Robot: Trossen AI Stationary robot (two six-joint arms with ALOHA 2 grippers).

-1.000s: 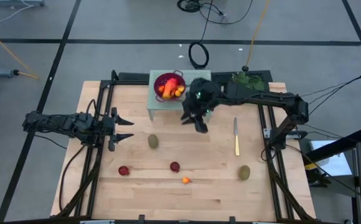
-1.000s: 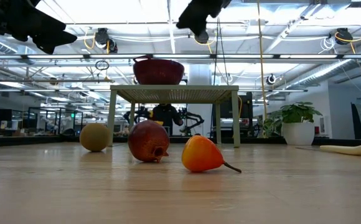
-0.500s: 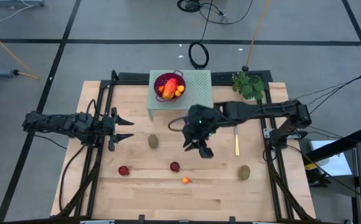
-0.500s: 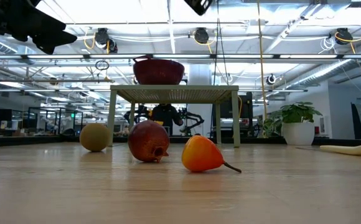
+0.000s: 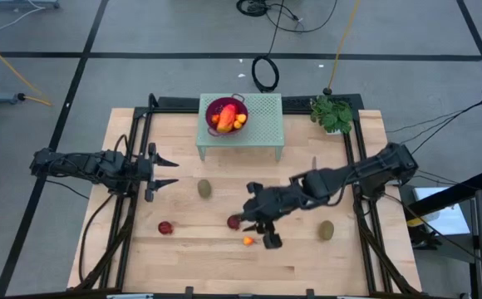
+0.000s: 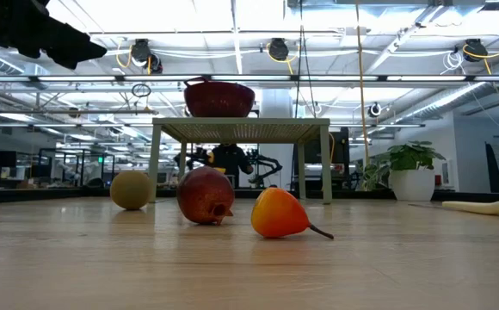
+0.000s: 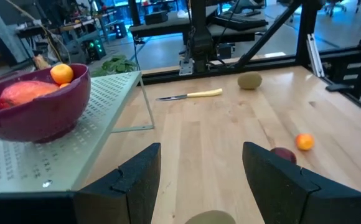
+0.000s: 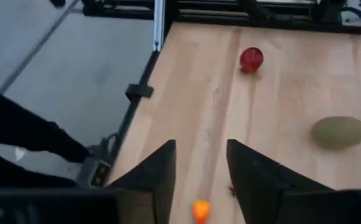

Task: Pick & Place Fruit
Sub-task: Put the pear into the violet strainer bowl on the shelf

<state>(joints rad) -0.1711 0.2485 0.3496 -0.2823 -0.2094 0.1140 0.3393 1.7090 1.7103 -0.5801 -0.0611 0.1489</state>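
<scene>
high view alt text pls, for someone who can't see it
The right pincer reaches over the wooden table above a dark red fruit and a small orange fruit, fingers open. The left pincer waits open at the left edge; a purple bowl of fruit sits on a green stand.

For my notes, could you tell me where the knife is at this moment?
In the high view the knife lies on the table's right half, mostly hidden under the right arm, between the green perforated stand and a brown-green oval fruit.

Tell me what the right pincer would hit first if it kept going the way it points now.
Most likely the table past the small orange fruit, which sits well below the right pincer fingers. Beyond it lies bare table; depth is hard to judge.
</scene>
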